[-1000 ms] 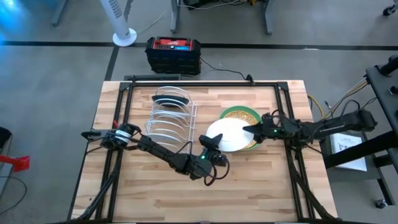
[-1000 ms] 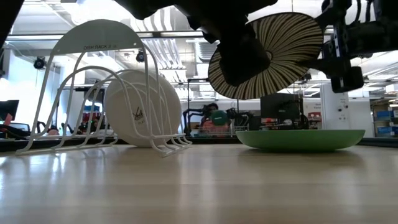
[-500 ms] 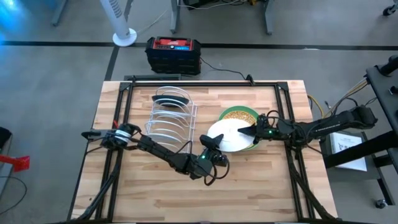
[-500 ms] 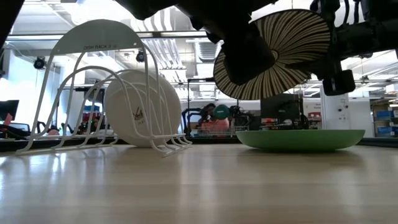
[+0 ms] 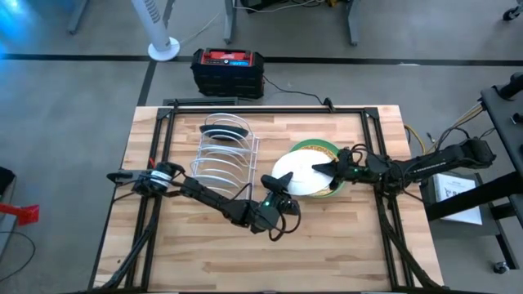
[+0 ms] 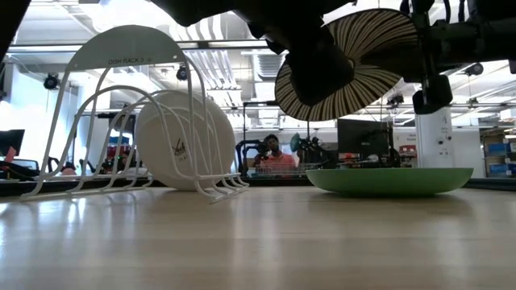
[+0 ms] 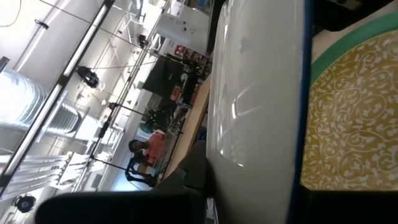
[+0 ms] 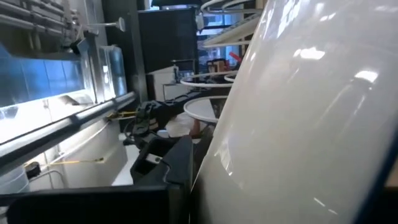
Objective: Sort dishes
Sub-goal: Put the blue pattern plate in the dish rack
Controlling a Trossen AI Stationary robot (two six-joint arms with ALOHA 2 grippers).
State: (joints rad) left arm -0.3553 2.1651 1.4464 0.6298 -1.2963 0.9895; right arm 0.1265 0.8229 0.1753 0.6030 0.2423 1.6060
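A white plate with dark radial lines underneath is held in the air between both grippers, above the table's middle. My left gripper is shut on its near-left rim and my right gripper on its right rim. In the low view its striped underside shows, tilted. Below it, the yellowish patterned plate lies in the light green plate, which rests flat on the table. A dark teal plate stands on edge in the far end of the white wire rack. My left gripper pinches the white plate's rim between its two fingers, one on the top face and one on the underside. It comes level from the table's near left. The plate is lifted clear of the plates below. My right gripper has the white plate's opposite rim between its two fingers, coming level from the table's right side. One finger shows against the plate's face; the other is hidden behind the plate. The plate hangs tilted between the two grippers.
The wire rack stands left of centre, with several free slots nearer than the teal plate. The wood table has bare room along its near side. A black and red box sits on the floor beyond the far edge.
My right gripper has moved a little toward the table's left, onto the white plate's right rim, and has shut on it. The plate has tipped somewhat flatter while my left gripper keeps its hold in place.
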